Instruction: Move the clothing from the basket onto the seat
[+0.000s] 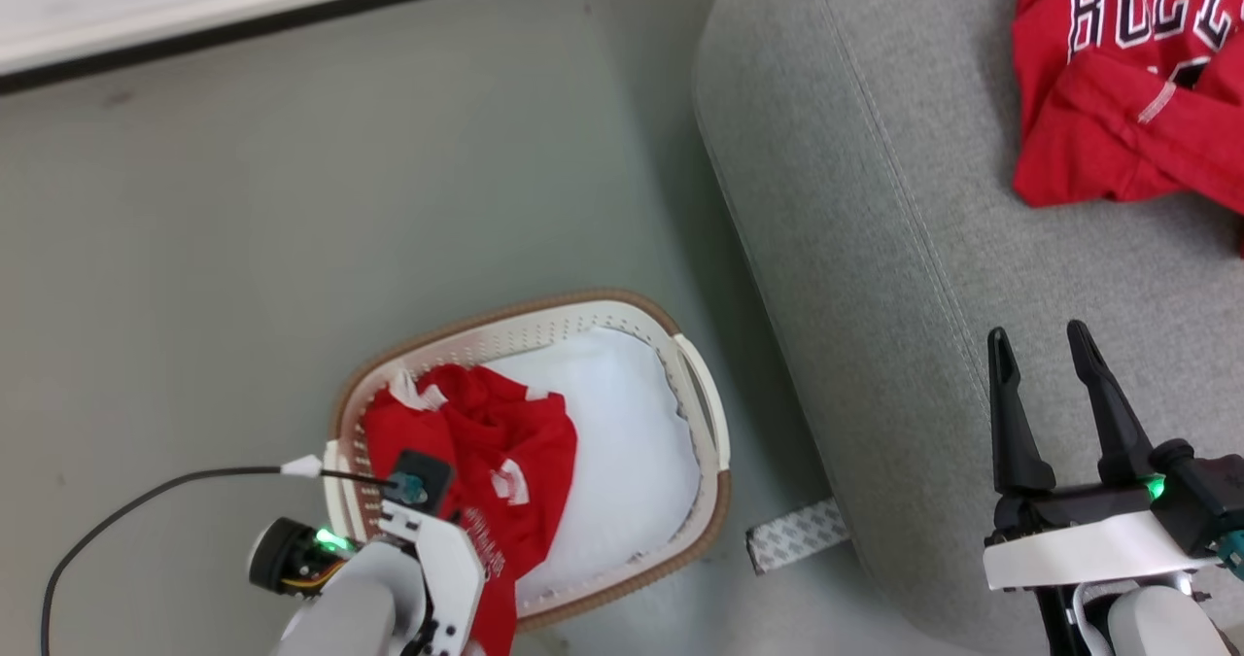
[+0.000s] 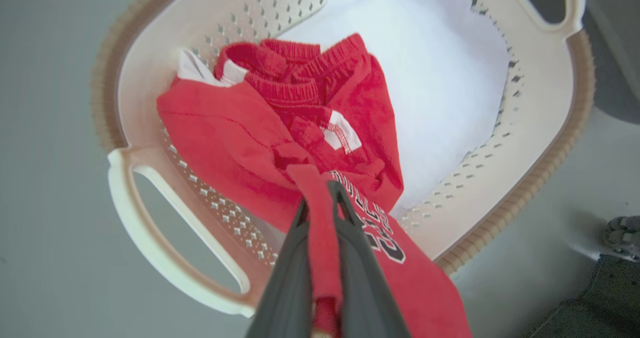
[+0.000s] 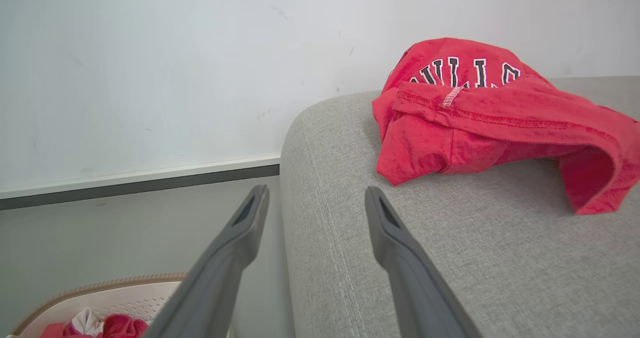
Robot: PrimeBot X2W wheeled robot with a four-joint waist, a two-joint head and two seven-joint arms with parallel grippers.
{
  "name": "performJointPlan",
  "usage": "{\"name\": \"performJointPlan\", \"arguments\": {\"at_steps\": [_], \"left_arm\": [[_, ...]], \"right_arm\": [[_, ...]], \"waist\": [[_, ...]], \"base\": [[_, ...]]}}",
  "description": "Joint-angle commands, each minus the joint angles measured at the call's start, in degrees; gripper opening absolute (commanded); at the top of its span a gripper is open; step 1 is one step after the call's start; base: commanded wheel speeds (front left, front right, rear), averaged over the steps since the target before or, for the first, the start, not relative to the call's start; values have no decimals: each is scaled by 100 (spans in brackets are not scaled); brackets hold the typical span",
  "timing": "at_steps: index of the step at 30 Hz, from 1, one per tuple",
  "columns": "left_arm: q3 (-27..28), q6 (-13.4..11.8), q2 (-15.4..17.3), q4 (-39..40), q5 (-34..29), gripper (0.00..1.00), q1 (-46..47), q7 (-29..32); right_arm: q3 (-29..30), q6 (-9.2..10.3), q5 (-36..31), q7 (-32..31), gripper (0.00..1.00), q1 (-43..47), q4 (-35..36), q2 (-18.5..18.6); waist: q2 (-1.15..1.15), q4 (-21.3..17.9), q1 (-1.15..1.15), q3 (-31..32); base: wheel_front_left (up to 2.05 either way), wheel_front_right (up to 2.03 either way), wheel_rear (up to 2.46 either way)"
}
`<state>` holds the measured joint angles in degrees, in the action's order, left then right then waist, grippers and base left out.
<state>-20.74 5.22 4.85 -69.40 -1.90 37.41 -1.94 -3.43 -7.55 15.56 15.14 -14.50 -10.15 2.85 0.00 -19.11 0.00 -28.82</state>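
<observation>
- Our left pincer (image 2: 322,188) is pressed together on a fold of the red garment (image 2: 235,137), and the cloth runs down between its two dark fingers.
- Ahead of its tips, the rest of that garment lies bunched against the near wall of the basket (image 2: 582,92). A lettered flap hangs over the rim just beside the fingers.
- We judge the step in hand to be the pick: the hold is taken and the lift is not yet begun.
- The next move calls for a straight rise until the trailing cloth clears the rim, then a carry rightward. The draped flap may drag and tip so light a basket.
- Farther right is the seat (image 1: 875,248), with one red jersey (image 1: 1127,102) already on it, well ahead of our right pincer (image 1: 1037,333).
- That right pincer is spread wide and holds nothing, hovering above the seat's near edge.
</observation>
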Motion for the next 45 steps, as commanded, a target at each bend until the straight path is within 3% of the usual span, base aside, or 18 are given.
{"name": "performJointPlan", "arguments": {"at_steps": [1,10,18,27,37,45], "left_arm": [[130,33,-41,99,235,0,30,-197],[319,108,-167,589,789,0,73,-678],[100,148,-189,1498,1302,0,-39,-762],[-111,-121,-184,3247,1766,0,-237,-417],[-6,-323,127,5556,1923,0,-497,359],[-64,-409,294,6592,1921,0,-591,853]], "right_arm": [[87,13,-106,1,100,113,-33,8],[165,13,-277,1,100,337,-152,9],[104,13,-421,1,100,571,-264,9],[-85,13,-465,1,100,837,-350,10],[-225,13,-540,1,100,969,-321,8],[-449,13,-667,1,100,858,-199,74]], "waist": [[0,218,0,337],[0,600,0,1172],[0,859,0,1967],[0,1046,0,2568],[0,1136,0,2891],[0,1138,0,2954]], "base": [[0,0,0],[0,0,0],[0,0,0],[0,0,0],[0,0,0],[0,0,0]]}}
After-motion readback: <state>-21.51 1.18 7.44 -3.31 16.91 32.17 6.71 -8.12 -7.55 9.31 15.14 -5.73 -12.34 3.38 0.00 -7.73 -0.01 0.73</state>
